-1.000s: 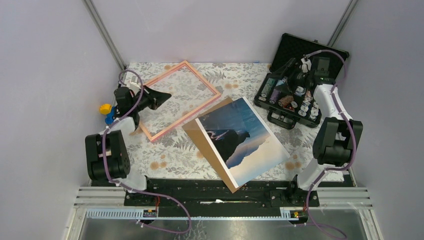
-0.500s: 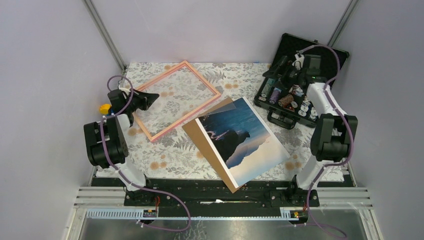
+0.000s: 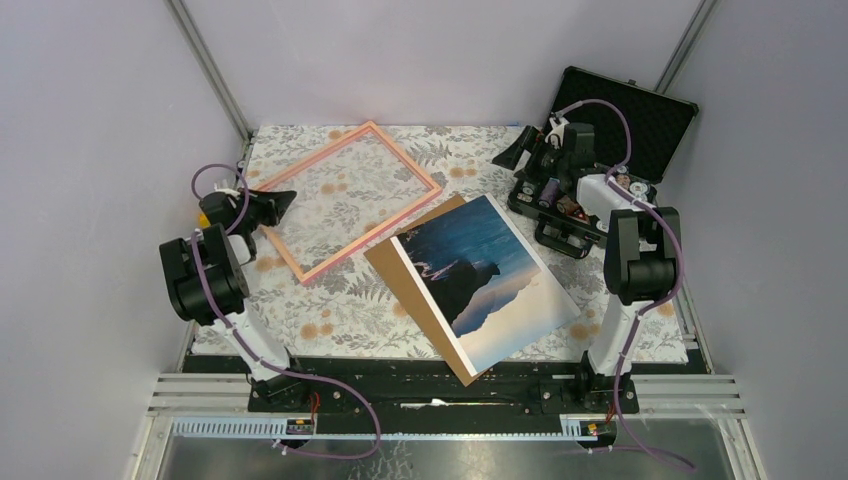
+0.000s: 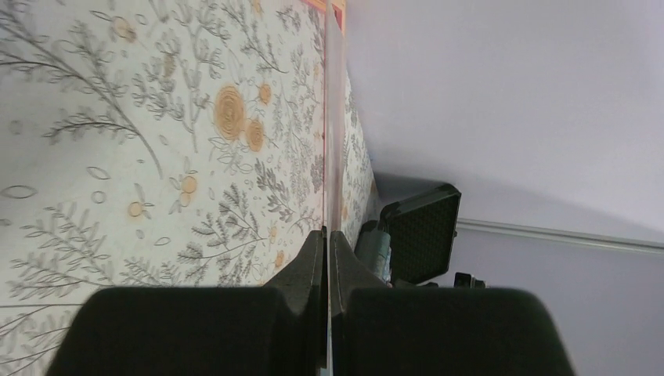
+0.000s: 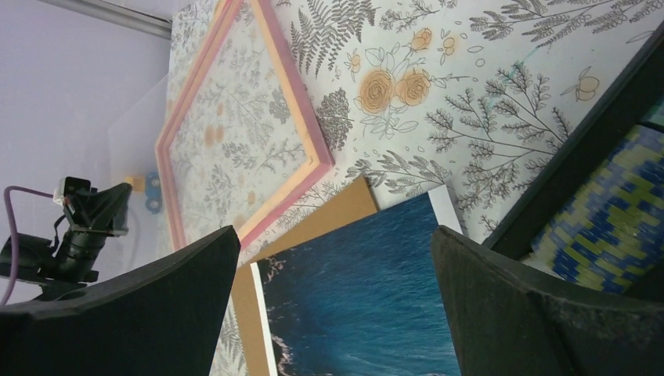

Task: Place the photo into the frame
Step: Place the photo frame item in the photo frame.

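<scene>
The left arm is folded up tight, and its wrist is low by the left edge of the bench point(image 3: 340, 300). The left fingers point(image 3: 285, 198) point sideways and are pressed shut. A thin clear sheet point(image 4: 335, 117) runs edge-on between them, so they are pinching it.

The pink frame point(image 3: 405, 153) lies flat on the bench, right in front of the left fingers and between the two sets of fingers.

The right arm stands tall with its elbow bent. Its wrist is turned to the left over the near corner of the black case point(image 3: 640, 115). The right fingers point(image 3: 515, 155) are spread wide and hold nothing.

The photo point(image 3: 490, 275) lies flat on a brown board point(image 3: 385, 260). It is well apart from the left fingers, on the bench out past the tips of the right fingers, beside the frame.
</scene>
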Controlling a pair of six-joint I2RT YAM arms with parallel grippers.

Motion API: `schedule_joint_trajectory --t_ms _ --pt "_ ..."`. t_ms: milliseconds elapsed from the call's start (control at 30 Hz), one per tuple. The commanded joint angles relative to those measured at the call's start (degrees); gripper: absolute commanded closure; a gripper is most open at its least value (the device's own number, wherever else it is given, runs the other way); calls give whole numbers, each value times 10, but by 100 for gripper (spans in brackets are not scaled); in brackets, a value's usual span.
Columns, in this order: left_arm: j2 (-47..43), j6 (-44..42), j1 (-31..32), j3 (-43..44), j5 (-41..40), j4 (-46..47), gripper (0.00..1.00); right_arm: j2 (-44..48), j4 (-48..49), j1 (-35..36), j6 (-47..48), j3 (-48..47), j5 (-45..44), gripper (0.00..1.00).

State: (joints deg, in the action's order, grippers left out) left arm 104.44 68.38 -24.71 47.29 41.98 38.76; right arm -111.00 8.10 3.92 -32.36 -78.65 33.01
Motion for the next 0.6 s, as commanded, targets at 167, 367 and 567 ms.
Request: schedule_joint_trajectory --t_ms 167,367,567 --pt "-17 -24 -36 -17 7 15 100 32 86 2 35 31 -26 0" --pt "-15 -23 -41 -25 4 23 100 29 91 1 31 38 -23 0" --pt "4 -6 -41 -27 6 49 100 33 101 1 30 47 -23 0"
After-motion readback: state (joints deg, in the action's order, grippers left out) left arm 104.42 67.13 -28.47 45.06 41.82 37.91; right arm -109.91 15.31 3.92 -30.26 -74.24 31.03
